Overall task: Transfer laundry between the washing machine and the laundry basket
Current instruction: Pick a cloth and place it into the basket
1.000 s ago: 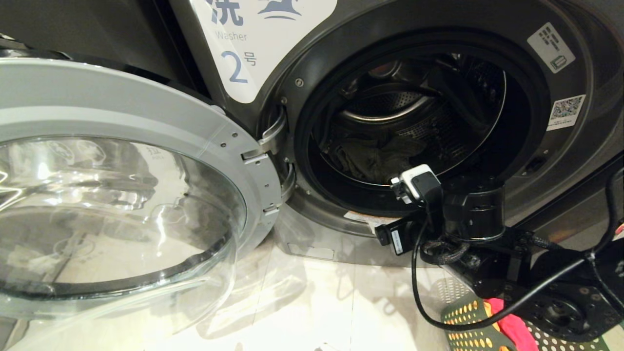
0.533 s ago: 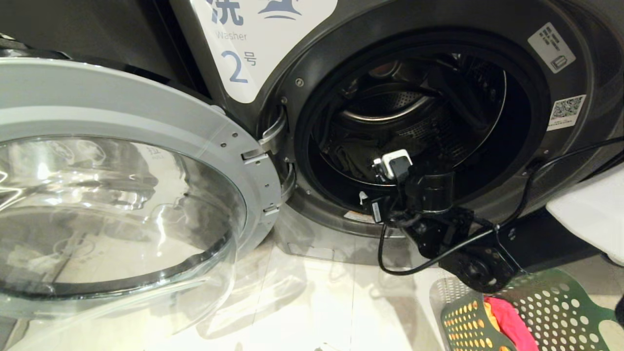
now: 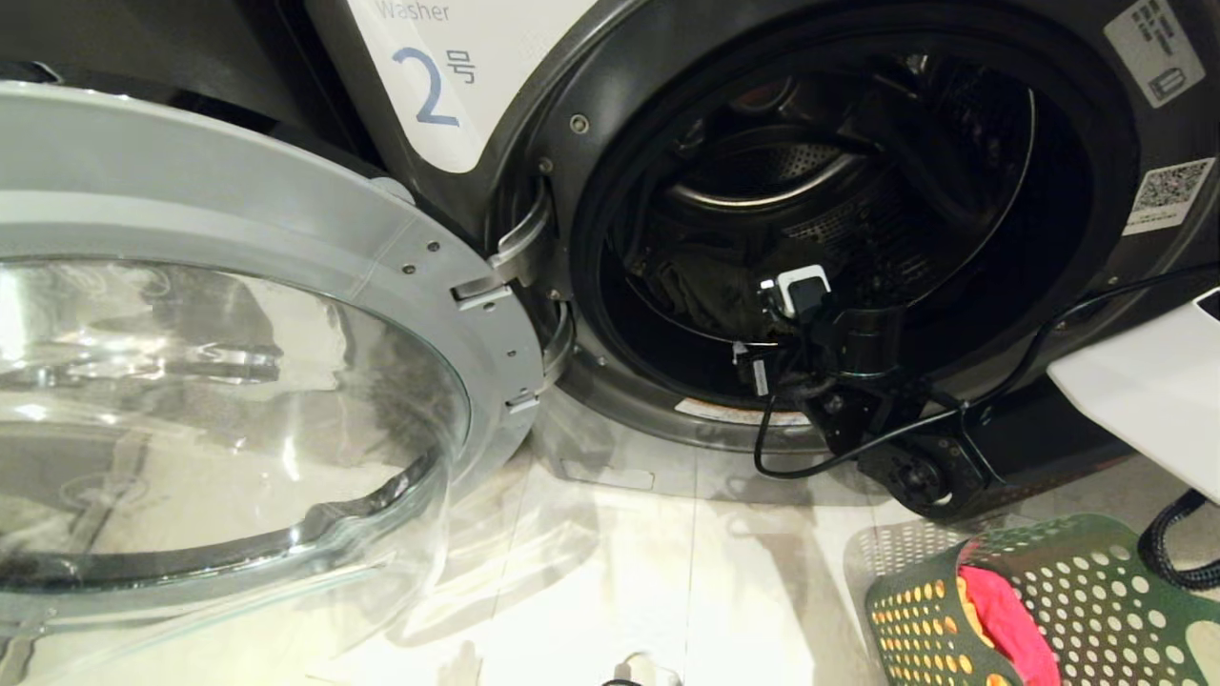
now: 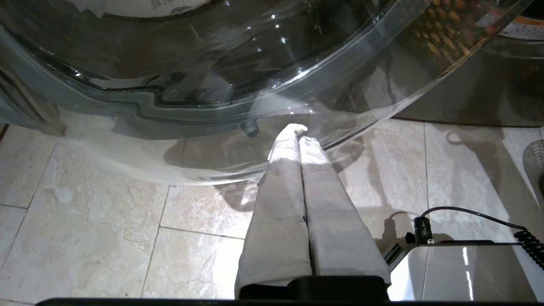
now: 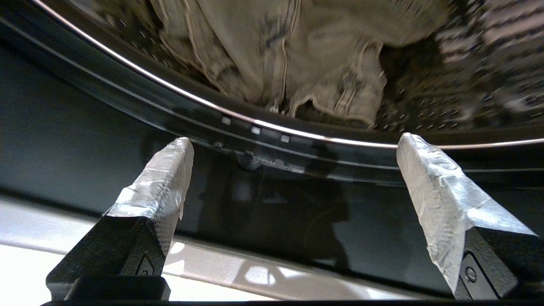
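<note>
Green basket (image 3: 1048,591), round holes; red-pink cloth (image 3: 1001,615); dark grey washer (image 3: 534,124).

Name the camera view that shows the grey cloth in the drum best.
The right wrist view: the grey cloth lies at the top middle of the frame just past the open right gripper, seams visible. The head view shows it only as a dim heap in the drum. The left wrist view misses it.

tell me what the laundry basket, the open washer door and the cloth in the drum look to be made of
Laundry basket: green plastic, matte, moulded with rows of round holes. Washing machine door: clear glass bowl, glossy with reflections, in a silver-grey ring, plastic or metal, unclear. Grey-olive cloth in the drum: woven fabric, stitched seams, wrinkled, possibly cotton.
</note>
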You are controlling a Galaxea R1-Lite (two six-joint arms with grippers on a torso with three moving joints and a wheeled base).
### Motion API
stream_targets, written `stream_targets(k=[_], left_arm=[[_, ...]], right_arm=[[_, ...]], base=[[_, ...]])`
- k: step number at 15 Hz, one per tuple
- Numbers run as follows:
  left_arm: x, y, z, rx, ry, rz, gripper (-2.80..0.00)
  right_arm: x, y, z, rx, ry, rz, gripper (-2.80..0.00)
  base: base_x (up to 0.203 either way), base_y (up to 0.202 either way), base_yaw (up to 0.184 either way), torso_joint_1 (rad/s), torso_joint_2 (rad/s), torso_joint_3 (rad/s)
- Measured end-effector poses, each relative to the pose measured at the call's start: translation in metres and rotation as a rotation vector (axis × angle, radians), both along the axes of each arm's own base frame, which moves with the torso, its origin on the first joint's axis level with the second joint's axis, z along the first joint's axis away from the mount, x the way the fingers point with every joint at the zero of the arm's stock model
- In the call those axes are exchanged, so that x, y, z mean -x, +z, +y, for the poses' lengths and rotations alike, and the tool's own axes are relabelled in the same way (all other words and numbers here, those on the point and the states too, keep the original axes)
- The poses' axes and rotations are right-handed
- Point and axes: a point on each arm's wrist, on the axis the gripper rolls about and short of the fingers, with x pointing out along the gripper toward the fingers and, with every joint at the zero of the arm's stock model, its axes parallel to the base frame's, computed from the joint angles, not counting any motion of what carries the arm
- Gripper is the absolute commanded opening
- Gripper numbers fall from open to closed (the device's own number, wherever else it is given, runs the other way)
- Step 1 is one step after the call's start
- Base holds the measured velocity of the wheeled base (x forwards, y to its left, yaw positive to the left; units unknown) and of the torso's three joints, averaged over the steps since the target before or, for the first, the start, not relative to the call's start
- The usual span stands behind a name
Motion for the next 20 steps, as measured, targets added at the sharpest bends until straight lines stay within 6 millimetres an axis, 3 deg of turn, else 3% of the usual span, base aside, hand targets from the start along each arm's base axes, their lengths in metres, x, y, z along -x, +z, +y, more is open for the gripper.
stream_targets(k=[5, 11, 20], left_arm=[[0.000, 0.000, 0.000, 0.000, 0.000, 0.000, -2.80], [0.000, 0.000, 0.000, 0.000, 0.000, 0.000, -2.80], [0.000, 0.000, 0.000, 0.000, 0.000, 0.000, -2.80]], right_arm=[[-0.005, 0.012, 0.001, -0.018, -0.003, -0.040, 0.00], [-0.018, 0.048, 0.008, -0.077, 0.003, -0.161, 0.00], [-0.089, 0.047, 0.009, -0.139, -0.038, -0.299, 0.00]], base=[[0.000, 0.000, 0.000, 0.003, 0.00, -0.159], [0.000, 0.000, 0.000, 0.001, 0.00, -0.012], [0.000, 0.000, 0.000, 0.000, 0.00, 0.000]])
